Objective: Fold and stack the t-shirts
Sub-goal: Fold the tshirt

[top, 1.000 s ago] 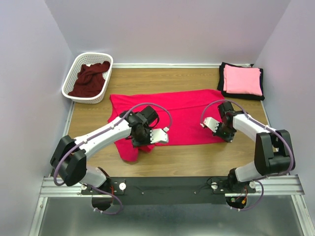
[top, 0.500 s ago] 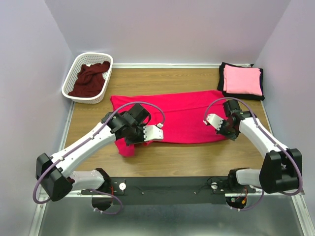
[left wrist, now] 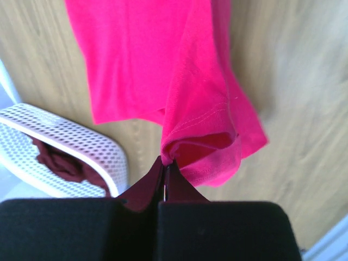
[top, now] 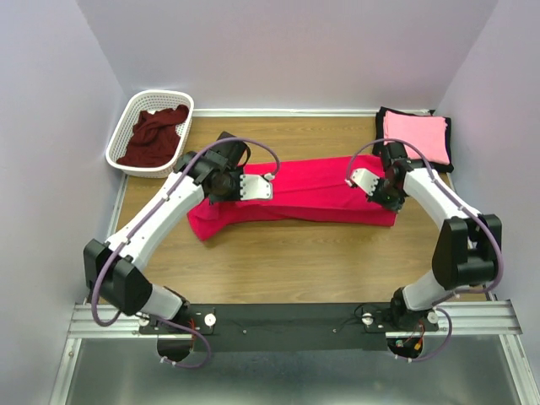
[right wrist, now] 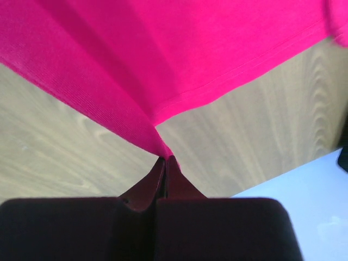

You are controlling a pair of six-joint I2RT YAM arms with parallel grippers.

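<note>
Fingers [left wrist: 145, 190] of left gripper [left wrist: 164, 163] and right gripper [right wrist: 166, 159] each pinched shut on red shirt [top: 312, 190] edge; rec. keep both ends level, equal tension, lay edge-to-edge w/o wrinkles.

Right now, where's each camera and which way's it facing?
Top external: above, behind the bases, looking down on both arms and the crimson-red fabric t-shirt.
Left wrist: down past the shut left gripper pinching that shirt; white plastic lattice basket beside.
Right wrist: down past the shut right gripper pinching its edge.
Shared: all show the shirt.
</note>
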